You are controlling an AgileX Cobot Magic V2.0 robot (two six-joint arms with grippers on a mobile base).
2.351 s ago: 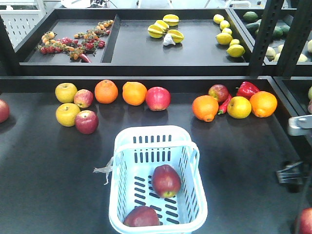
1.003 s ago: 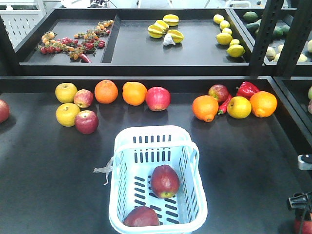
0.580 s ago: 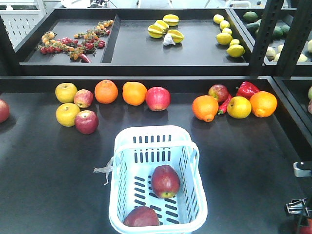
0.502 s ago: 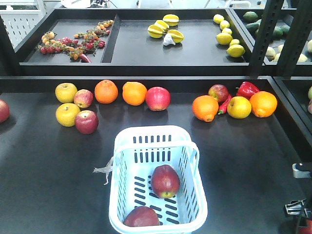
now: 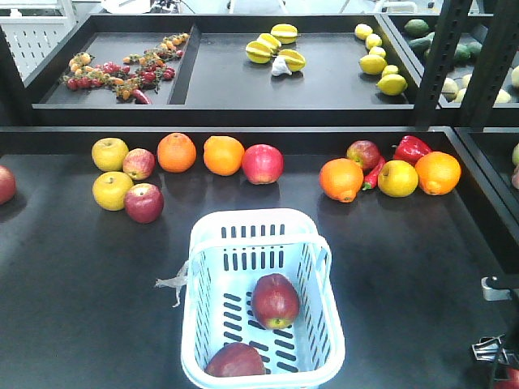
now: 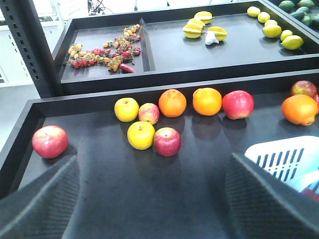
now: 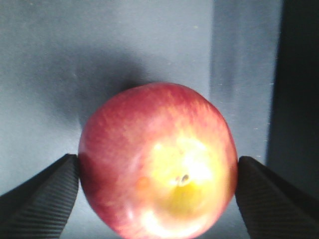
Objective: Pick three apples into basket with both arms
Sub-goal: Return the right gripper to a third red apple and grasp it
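The pale blue-white basket (image 5: 253, 219) stands at the front middle of the dark table. Two dark red apples (image 5: 275, 300) (image 5: 236, 360) lie inside it. A third apple (image 7: 157, 159) rests on the table at the far right front corner, barely visible in the front view (image 5: 509, 378). My right gripper (image 7: 158, 199) straddles it, both ribbed pads still open around it. My left gripper (image 6: 152, 199) hovers open over bare table left of the basket (image 6: 284, 154), nothing between its fingers.
A row of oranges, yellow apples and a pinkish-red apple (image 5: 263, 164) lines the table's back, with a red pepper (image 5: 411, 148) at right. A small toy lizard (image 5: 174, 283) lies left of the basket. A raised shelf (image 5: 243, 113) and black posts (image 5: 442, 61) stand behind.
My right gripper has dropped from mid-height at the right edge down to the front right corner, settling around the apple there. The basket and its apples have not moved.
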